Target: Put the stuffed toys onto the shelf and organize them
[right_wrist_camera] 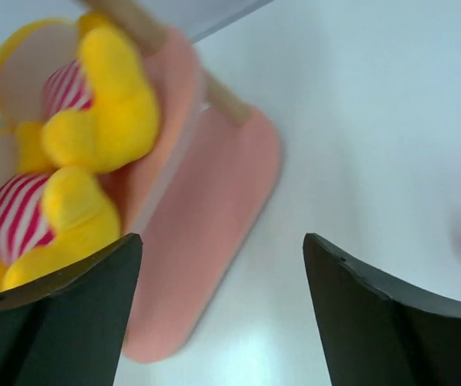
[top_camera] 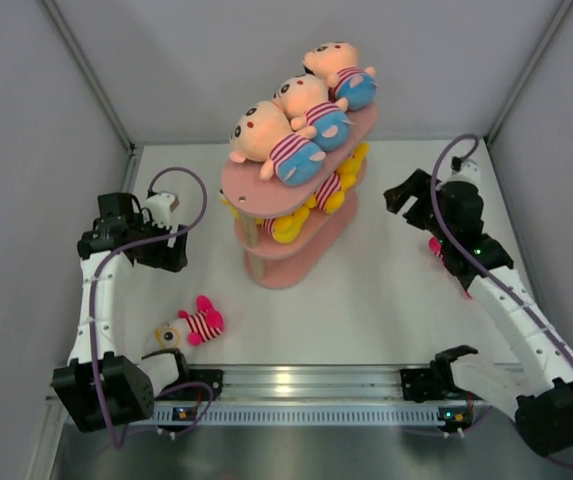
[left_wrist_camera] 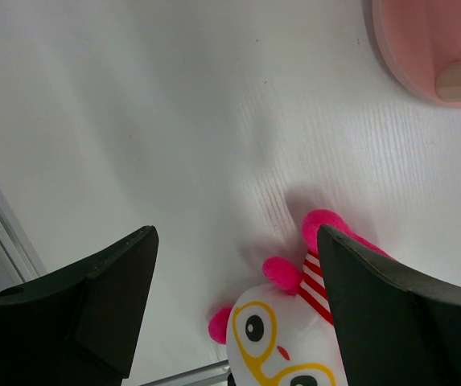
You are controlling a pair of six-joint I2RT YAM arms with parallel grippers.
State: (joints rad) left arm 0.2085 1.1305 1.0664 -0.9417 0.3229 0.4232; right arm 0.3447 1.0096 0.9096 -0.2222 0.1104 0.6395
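Pink shelf: salmon pink, with three oval layers stacked up and wooden posts between them. It stands on the tabletop, closer to the far edge, about halfway between the left and right edges.
Top layer: three dolls with peach heads, striped shirts and blue bottoms lie in a row.
Middle layer: yellow toys in red-and-white stripes, packed close together.
Bottom layer: too dark and covered for me to see inside.
Pink toy: white face, yellow glasses, striped shirt. It lies on the tabletop near the near left corner, well apart from the shelf.
My left gripper: jaws wide apart with nothing between them, up in the air over the pink toy.
My right gripper: jaws wide apart and holding nothing, near the right edge, facing the shelf.
Hard to see: a small pink thing by the right edge, mostly covered by my right arm. I cannot tell what it is.
Cut off: my left wrist view cuts the pink toy at the bottom and shows only a corner of the shelf.
Only from the top: the three dolls.
Best from my left wrist: the toy's glasses and face.
Only from my right wrist: the yellow toys up close, but blurry.
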